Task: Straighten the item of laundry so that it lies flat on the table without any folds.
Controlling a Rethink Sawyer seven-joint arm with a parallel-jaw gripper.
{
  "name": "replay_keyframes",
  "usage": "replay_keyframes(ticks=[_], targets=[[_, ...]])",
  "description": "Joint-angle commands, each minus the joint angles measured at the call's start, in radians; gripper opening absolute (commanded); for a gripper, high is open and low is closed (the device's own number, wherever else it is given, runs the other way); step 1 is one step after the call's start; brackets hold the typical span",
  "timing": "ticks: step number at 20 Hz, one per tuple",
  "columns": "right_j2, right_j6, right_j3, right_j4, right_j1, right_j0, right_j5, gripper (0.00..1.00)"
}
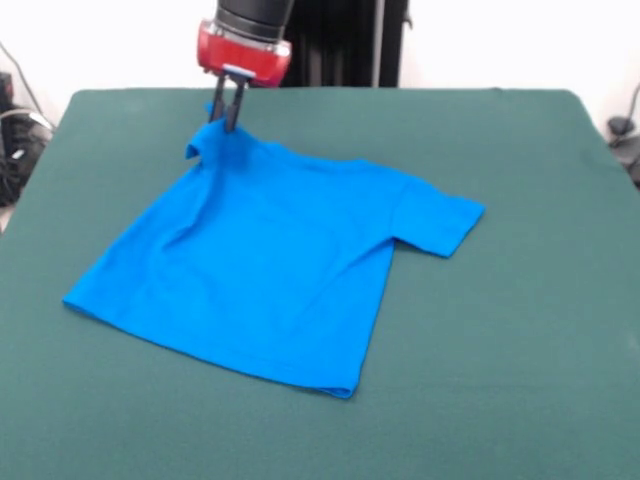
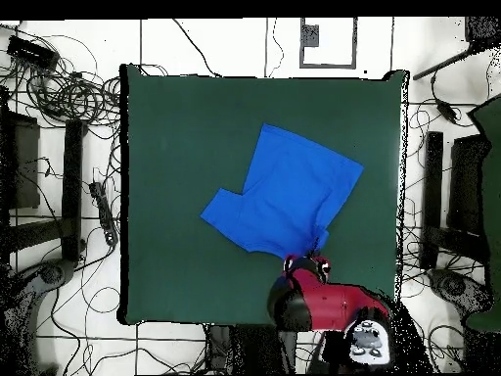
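The bright blue T-shirt (image 1: 270, 270) lies on the dark green table (image 1: 520, 330) with its plain side up; no lettering shows. One sleeve (image 1: 445, 225) is spread out to the right. The far left shoulder is bunched and lifted a little, with creases running down from it. My gripper (image 1: 228, 118) hangs from the red wrist right at that raised corner, its two fingers close together and pinching the cloth. In the overhead view the gripper (image 2: 311, 257) is at the shirt's (image 2: 289, 191) lower right corner, near the table's (image 2: 176, 127) robot-side edge.
Cables and stands lie on the floor around the table (image 2: 68, 98). The robot's black pedestal (image 1: 340, 40) stands behind the far edge. Bare green cloth stretches wide on all sides of the shirt.
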State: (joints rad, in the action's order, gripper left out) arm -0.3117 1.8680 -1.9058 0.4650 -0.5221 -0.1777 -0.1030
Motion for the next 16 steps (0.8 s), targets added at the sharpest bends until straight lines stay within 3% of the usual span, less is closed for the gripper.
replay_keyframes(ticks=[1,16], targets=[[0.067,0.218,0.005,-0.133,0.069,0.101,-0.028,0.0],[0.064,0.21,-0.018,-0.222,0.069,0.144,-0.044,0.0]])
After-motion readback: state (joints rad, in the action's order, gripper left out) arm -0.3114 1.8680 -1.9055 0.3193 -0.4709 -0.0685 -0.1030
